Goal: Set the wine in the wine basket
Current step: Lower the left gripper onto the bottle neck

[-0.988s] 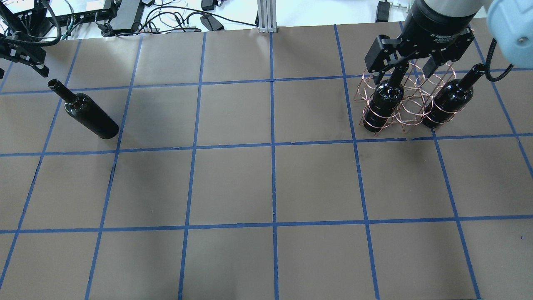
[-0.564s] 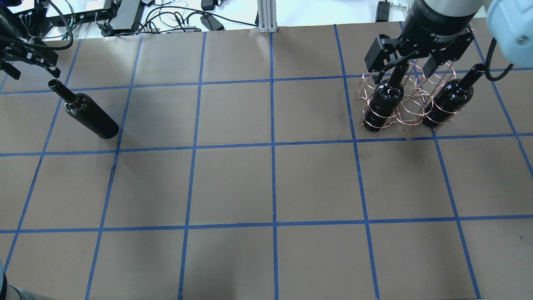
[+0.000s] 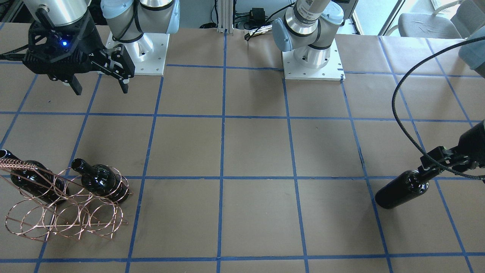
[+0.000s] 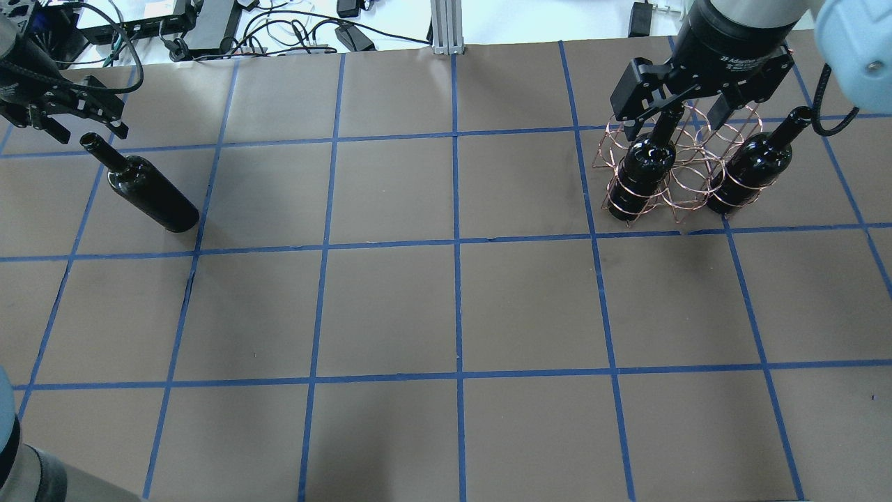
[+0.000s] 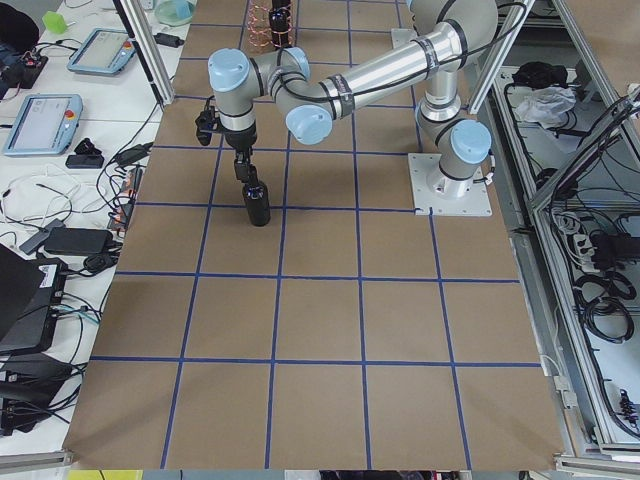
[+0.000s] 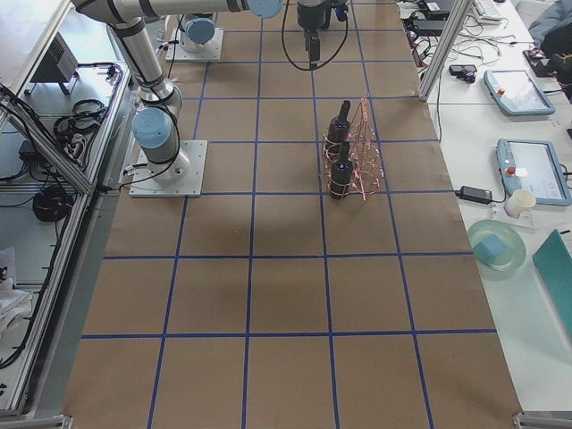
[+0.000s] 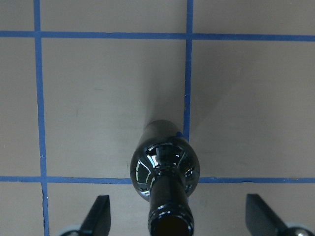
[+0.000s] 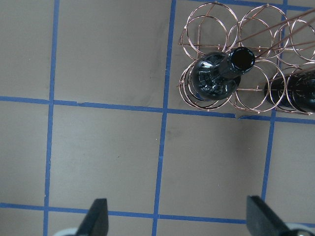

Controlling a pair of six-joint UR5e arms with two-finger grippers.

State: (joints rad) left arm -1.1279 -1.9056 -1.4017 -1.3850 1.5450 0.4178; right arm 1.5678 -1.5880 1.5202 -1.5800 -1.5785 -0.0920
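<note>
The wine [image 4: 150,195] is seen upright at ten o'clock on the surface [image 4: 390,307], its neck straddled by the left gripper [image 4: 84,130], jaws spread wide. The right gripper [image 3: 101,90] is held agape, raised near the wine basket [image 4: 686,188] at two o'clock.

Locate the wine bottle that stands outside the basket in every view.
Exterior front-facing: lone bottle, right side, mid-height.
Overhead exterior: upper left.
Exterior left: upper left of centre, under the near arm.
Exterior right: too small to tell.
Left wrist: bottom centre.
Right wrist: not in it.
Shared landmark: the open left gripper at its neck.
</note>
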